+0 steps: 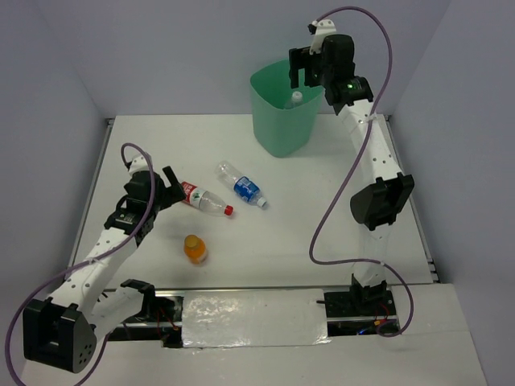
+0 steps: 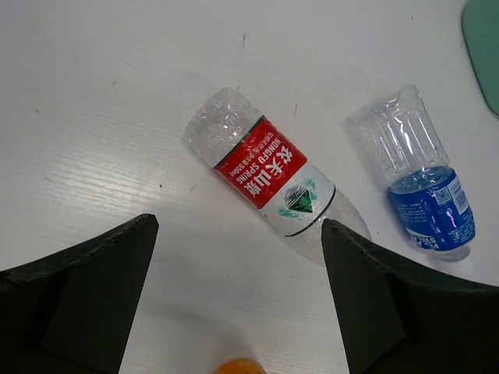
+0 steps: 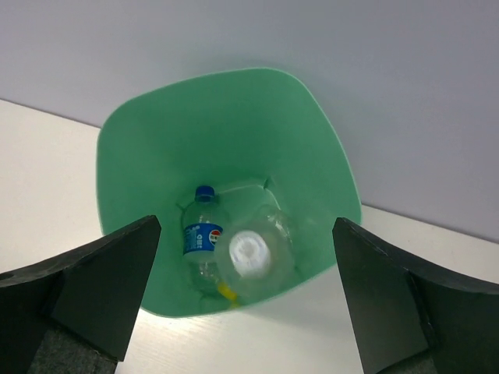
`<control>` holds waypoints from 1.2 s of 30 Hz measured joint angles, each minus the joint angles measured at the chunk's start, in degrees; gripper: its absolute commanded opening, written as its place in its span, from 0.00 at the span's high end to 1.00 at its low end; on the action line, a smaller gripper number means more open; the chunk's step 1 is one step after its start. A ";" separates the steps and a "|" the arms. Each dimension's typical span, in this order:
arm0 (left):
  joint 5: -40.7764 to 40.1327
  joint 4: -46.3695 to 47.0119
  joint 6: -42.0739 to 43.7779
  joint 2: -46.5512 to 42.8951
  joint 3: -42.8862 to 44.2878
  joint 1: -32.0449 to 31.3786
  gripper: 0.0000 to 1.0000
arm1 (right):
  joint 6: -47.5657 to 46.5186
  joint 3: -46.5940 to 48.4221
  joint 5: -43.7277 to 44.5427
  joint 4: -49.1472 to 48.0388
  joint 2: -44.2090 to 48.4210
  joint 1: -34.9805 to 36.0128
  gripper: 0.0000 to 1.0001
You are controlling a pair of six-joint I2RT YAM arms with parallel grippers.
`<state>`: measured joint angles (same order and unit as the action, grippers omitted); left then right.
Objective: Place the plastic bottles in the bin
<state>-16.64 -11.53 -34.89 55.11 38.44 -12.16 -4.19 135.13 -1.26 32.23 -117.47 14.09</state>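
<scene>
The mint-green bin (image 1: 278, 129) stands at the far middle of the table. My right gripper (image 1: 304, 76) hangs open and empty over its mouth (image 3: 245, 226). Inside the bin (image 3: 218, 125) lie a blue-labelled bottle (image 3: 201, 234) and a clear, blurred bottle (image 3: 253, 253) with its white cap up, also seen from above (image 1: 296, 98). On the table lie a red-labelled bottle (image 1: 205, 200) (image 2: 261, 171), a blue-labelled bottle (image 1: 241, 185) (image 2: 421, 183) and an orange bottle (image 1: 195, 249) (image 2: 238, 366). My left gripper (image 1: 173, 189) is open and empty, just left of the red-labelled bottle (image 2: 238, 226).
Something yellow (image 3: 226, 292) shows at the bin's bottom under the clear bottle. A corner of the bin (image 2: 483, 39) shows in the left wrist view. Grey walls close the back and sides. The right arm's purple cable (image 1: 338, 201) loops over the table's right side.
</scene>
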 measured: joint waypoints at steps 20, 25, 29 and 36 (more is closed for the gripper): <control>-0.57 -1.68 -3.04 0.46 0.00 0.00 0.01 | 3.80 -43.95 2.47 -7.04 29.20 16.94 0.00; 0.87 -2.51 -4.68 -0.35 -0.37 0.00 0.01 | 6.95 -57.11 2.14 -10.62 28.81 23.78 0.00; 2.12 -3.04 -6.01 -2.10 -1.60 0.00 0.01 | 7.78 -58.80 3.19 -12.39 23.06 27.80 0.00; 2.95 -4.61 -7.50 -4.61 -2.73 0.00 0.01 | 9.81 -59.82 4.09 -19.41 14.75 29.55 0.00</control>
<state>-13.69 -16.14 -42.39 50.50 35.70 -12.16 5.63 75.31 2.83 12.82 -102.72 43.64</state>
